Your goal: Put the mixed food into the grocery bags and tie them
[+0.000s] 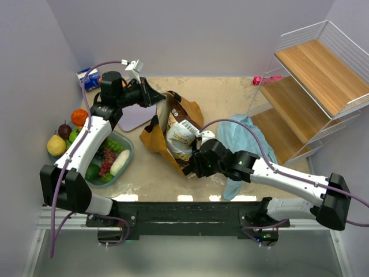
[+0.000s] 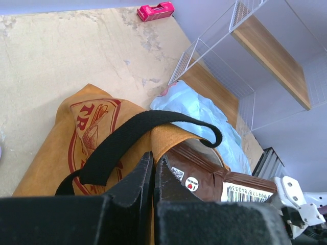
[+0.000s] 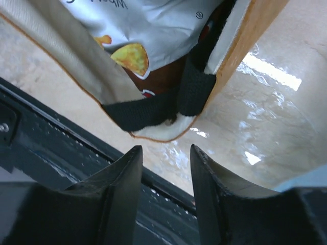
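The mustard-tan tote point(image 1: 154, 135) lies open in the middle of the table with brown and white snack packets point(image 1: 180, 137) inside. My left gripper point(image 1: 157, 98) is shut on the tote's far rim point(image 2: 168, 140), next to its black handle point(image 2: 138, 138) and a brown packet point(image 2: 204, 178). My right gripper point(image 1: 192, 165) is open just below the tote's near end, its jaws point(image 3: 164, 153) apart under the black strap point(image 3: 153, 109). The light-blue plastic bag point(image 1: 245, 135) lies crumpled to the right. An orange point(image 1: 79, 116), plum point(image 1: 64, 130), pear point(image 1: 56, 145) and green apple point(image 1: 74, 134) sit at the left. No can shows.
A clear teal tub point(image 1: 128, 151) with grapes and other produce stands at the left front. A white wire shelf rack point(image 1: 311, 86) with wooden shelves fills the right. A pink object point(image 1: 266, 79) lies at the back. A blue packet point(image 1: 89, 78) sits in the back left corner.
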